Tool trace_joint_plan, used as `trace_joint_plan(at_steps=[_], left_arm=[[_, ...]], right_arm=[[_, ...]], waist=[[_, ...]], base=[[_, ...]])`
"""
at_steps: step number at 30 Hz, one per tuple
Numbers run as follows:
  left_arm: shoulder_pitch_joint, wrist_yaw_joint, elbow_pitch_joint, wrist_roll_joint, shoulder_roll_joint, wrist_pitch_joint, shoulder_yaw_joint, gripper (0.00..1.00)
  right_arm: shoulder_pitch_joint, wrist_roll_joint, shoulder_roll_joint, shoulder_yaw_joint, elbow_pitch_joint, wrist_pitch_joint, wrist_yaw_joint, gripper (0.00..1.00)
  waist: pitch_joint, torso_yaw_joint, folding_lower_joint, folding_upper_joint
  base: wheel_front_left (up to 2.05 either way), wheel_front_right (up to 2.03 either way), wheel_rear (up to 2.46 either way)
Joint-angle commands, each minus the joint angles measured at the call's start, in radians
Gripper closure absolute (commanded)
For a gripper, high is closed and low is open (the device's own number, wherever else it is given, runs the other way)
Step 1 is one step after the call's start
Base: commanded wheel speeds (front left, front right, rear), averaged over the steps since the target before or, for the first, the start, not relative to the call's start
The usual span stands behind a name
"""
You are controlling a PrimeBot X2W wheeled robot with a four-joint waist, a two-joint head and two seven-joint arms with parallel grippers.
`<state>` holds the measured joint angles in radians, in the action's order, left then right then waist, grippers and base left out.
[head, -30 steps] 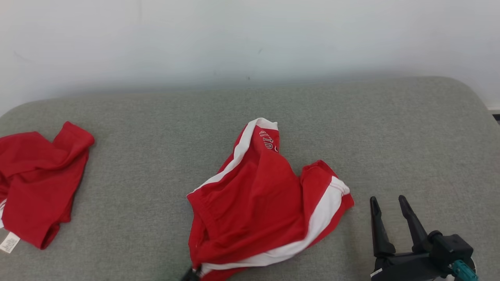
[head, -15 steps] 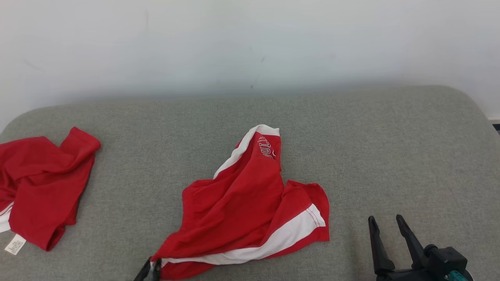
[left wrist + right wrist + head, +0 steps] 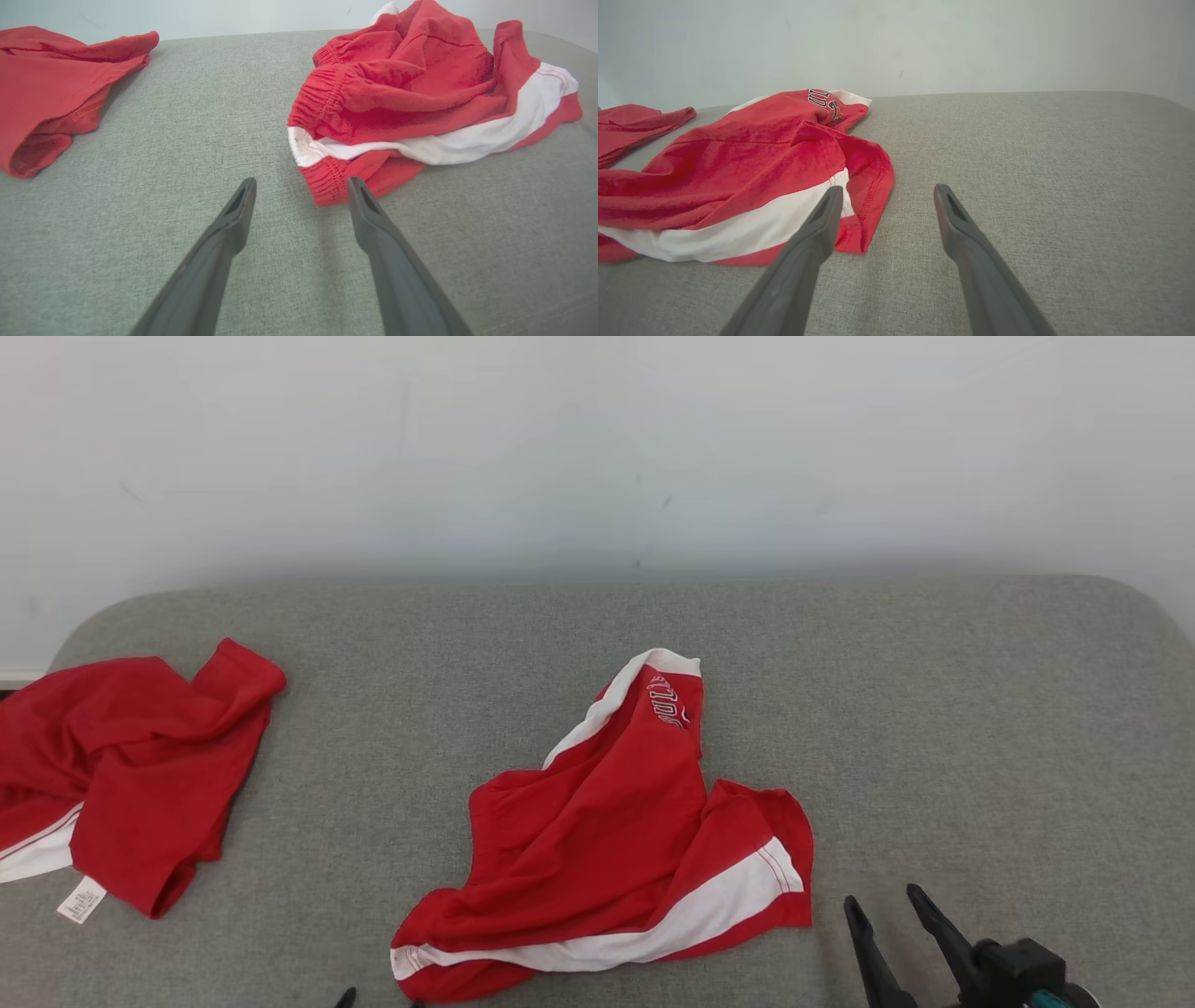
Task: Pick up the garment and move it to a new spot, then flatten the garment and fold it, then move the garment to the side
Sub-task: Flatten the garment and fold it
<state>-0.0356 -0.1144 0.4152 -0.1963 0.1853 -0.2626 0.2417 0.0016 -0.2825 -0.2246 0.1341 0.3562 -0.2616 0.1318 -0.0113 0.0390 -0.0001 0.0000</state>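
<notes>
A pale, nearly bare wall (image 3: pixel 597 448) with a few small dark specks stood behind a padded bench (image 3: pixel 934 728). The bench was covered in grey woven cloth and had rounded far corners.

At the bench's left edge lay a rumpled red top (image 3: pixel 131 775), with a white label (image 3: pixel 82 901) showing at its near hem. Part of it ran out of the head view.

Further right, at the near edge, the tips of the left gripper (image 3: pixel 381 1001) just showed. In its wrist view the left gripper (image 3: pixel 301 182) stood open, its two dark fingers spread wide with grey cloth and a red corner of the garment showing between them. It held nothing, and its right fingertip was just beside the gathered waistband corner of the garment (image 3: pixel 411 93).

The garment (image 3: pixel 616 840), red shorts with a white side stripe, lay crumpled about the middle of the bench, nearer the near edge than the far one. One leg, with white lettering near its hem, reached toward the far edge. The waistband corner pointed toward the near left.

Right of it, near the near edge, the right gripper (image 3: pixel 881 896) was open and empty too. In its wrist view the right gripper (image 3: pixel 888 188) hung low over bare bench, its left finger in front of the garment's (image 3: pixel 738 168) striped hem. Whether they touched could not be told.

The bench's right part was plain grey cloth up to its rounded far right corner.
</notes>
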Motion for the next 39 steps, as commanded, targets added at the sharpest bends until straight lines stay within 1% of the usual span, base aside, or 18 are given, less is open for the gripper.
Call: trace_joint_plan(at_steps=[1, 5, 6, 8, 10, 16, 22, 23, 24, 25, 26, 30, 33, 35, 39], left_arm=[[-0.002, -0.003, 0.001, -0.018, 0.008, -0.003, -0.009, 0.00], [0.023, -0.009, 0.000, -0.026, 0.026, -0.003, -0.009, 0.00], [0.044, -0.014, 0.007, -0.037, 0.044, -0.003, 0.015, 0.00], [0.062, -0.017, 0.014, -0.038, 0.048, -0.003, 0.048, 0.00], [0.097, -0.014, 0.034, -0.058, 0.079, -0.003, 0.085, 0.00], [0.202, -0.014, 0.083, -0.157, 0.146, -0.002, 0.211, 0.00], [0.283, -0.014, 0.127, -0.242, 0.172, -0.002, 0.329, 0.00], [0.292, -0.014, 0.136, -0.264, 0.173, -0.002, 0.346, 0.00], [0.301, -0.014, 0.141, -0.280, 0.175, -0.002, 0.362, 0.58], [0.312, -0.014, 0.147, -0.292, 0.179, -0.003, 0.373, 0.88], [0.319, -0.014, 0.151, -0.309, 0.183, -0.003, 0.385, 1.00], [0.320, -0.014, 0.147, -0.346, 0.187, -0.003, 0.405, 1.00], [0.285, -0.015, 0.112, -0.371, 0.187, -0.003, 0.408, 1.00], [0.260, -0.015, 0.076, -0.386, 0.194, -0.003, 0.406, 1.00], [0.208, -0.015, 0.002, -0.370, 0.189, -0.003, 0.381, 1.00]], right_arm=[[-0.021, -0.007, -0.015, 0.019, 0.010, -0.005, -0.002, 0.00], [-0.078, -0.031, -0.067, 0.108, 0.069, -0.005, -0.002, 0.00], [-0.116, -0.044, -0.092, 0.163, 0.102, -0.001, -0.002, 0.00], [-0.156, -0.062, -0.111, 0.211, 0.132, 0.004, -0.002, 0.00], [-0.197, -0.078, -0.132, 0.260, 0.161, 0.007, -0.002, 0.00], [-0.316, -0.141, -0.166, 0.397, 0.241, 0.011, -0.002, 0.00], [-0.405, -0.220, -0.182, 0.520, 0.316, 0.017, -0.002, 0.00], [-0.418, -0.233, -0.186, 0.545, 0.322, 0.016, -0.002, 0.52], [-0.427, -0.253, -0.189, 0.567, 0.329, 0.016, -0.002, 1.00], [-0.434, -0.272, -0.190, 0.587, 0.333, 0.015, -0.002, 1.00], [-0.441, -0.286, -0.193, 0.605, 0.336, 0.013, -0.002, 1.00], [-0.455, -0.328, -0.204, 0.649, 0.341, 0.005, -0.002, 1.00], [-0.445, -0.358, -0.216, 0.679, 0.320, -0.001, -0.002, 1.00], [-0.430, -0.376, -0.230, 0.681, 0.295, -0.003, -0.002, 1.00], [-0.389, -0.387, -0.260, 0.641, 0.216, -0.004, -0.002, 1.00]], waist=[[0.001, 0.003, 0.0001, 0.0000], [0.010, 0.007, 0.0001, 0.0000], [0.019, 0.010, 0.0001, 0.0000], [0.028, 0.014, 0.0001, 0.0000], [0.039, 0.017, 0.0001, 0.0000], [0.083, 0.024, 0.0001, 0.0000], [0.115, 0.037, 0.0001, 0.0000], [0.117, 0.038, 0.0001, 0.0000], [0.118, 0.038, 0.0001, 0.0000], [0.118, 0.038, 0.0001, 0.0000], [0.118, 0.037, 0.0001, 0.0000], [0.107, 0.032, 0.0001, 0.0000], [0.091, 0.026, 0.0001, 0.0000], [0.082, 0.023, 0.0001, 0.0000], [0.071, 0.019, 0.0001, 0.0000]], base=[[0.00, 0.00, 0.00], [0.00, 0.00, 0.00], [0.00, 0.00, 0.00], [0.00, 0.00, 0.00], [0.00, 0.00, 0.00], [0.00, 0.00, 0.00], [0.00, 0.00, 0.00], [0.00, 0.00, 0.00], [0.00, 0.00, 0.00], [0.00, 0.00, 0.00], [0.00, 0.00, 0.00], [0.00, 0.00, 0.00], [0.00, 0.00, 0.00], [0.00, 0.00, 0.00], [0.00, 0.00, 0.00]])
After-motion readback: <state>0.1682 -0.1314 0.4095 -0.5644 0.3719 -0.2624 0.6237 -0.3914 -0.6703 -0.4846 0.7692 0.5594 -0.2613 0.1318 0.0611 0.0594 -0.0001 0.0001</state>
